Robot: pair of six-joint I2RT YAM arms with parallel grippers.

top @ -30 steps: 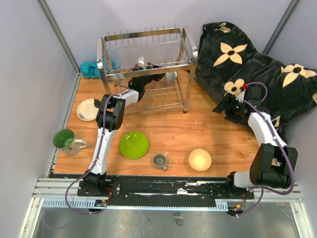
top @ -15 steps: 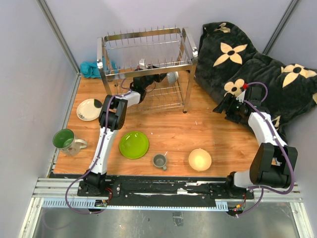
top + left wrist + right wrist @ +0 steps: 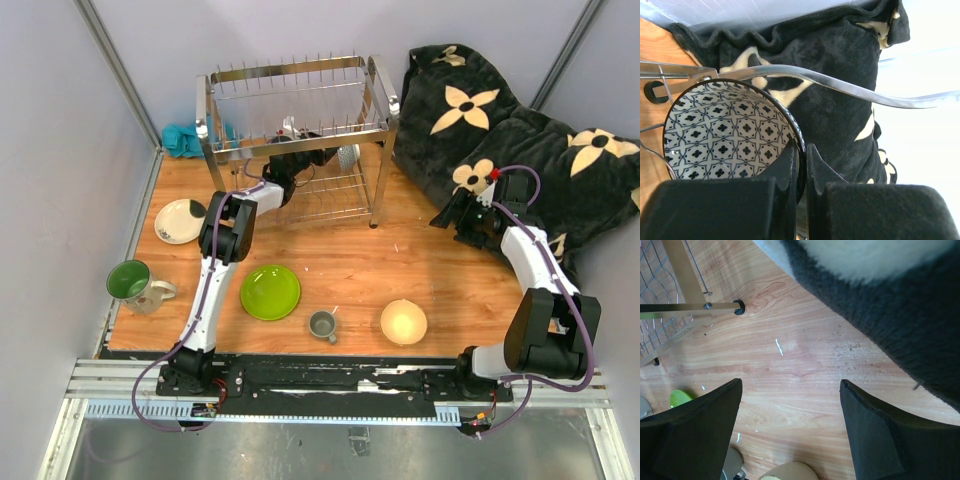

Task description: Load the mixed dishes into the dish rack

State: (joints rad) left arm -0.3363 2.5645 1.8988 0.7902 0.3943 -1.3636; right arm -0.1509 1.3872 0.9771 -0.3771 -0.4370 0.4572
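While the blue-patterned small bowl (image 3: 730, 130) is tipped on its side, its patterned inside facing the left wrist camera, its rim sits pinched between the two fingers (image 3: 786, 167) of the left gripper (image 3: 801, 150), which are pressed nearly together on the thin wall. From above, this bowl (image 3: 347, 156) shows as a pale shape inside the dish rack (image 3: 300, 133), under the pronged upper tier and towards its right end, above the lower wire shelf; whether it touches that shelf I cannot tell. The left gripper (image 3: 328, 155) reaches in through the rack's front, beneath the chrome front rail. A curved chrome bar (image 3: 840, 86) of the rack crosses just above the bowl in the wrist view, with the black flowered blanket (image 3: 840, 125) behind it. Out on the wooden table (image 3: 400, 260), the cream plate with black patch (image 3: 180, 221) lies left of the rack, the white mug with green inside (image 3: 132, 283) stands near the left edge, and the lime-green plate (image 3: 270, 292), small grey mug (image 3: 322, 324) and cream-yellow bowl (image 3: 403, 322) lie in a row nearer the arm bases. A teal cloth (image 3: 183, 139) sits behind the rack's left corner. The right gripper (image 3: 453, 221) hovers at the blanket's edge, well apart from the rack, its jaws spread wide over bare wood with nothing between them.
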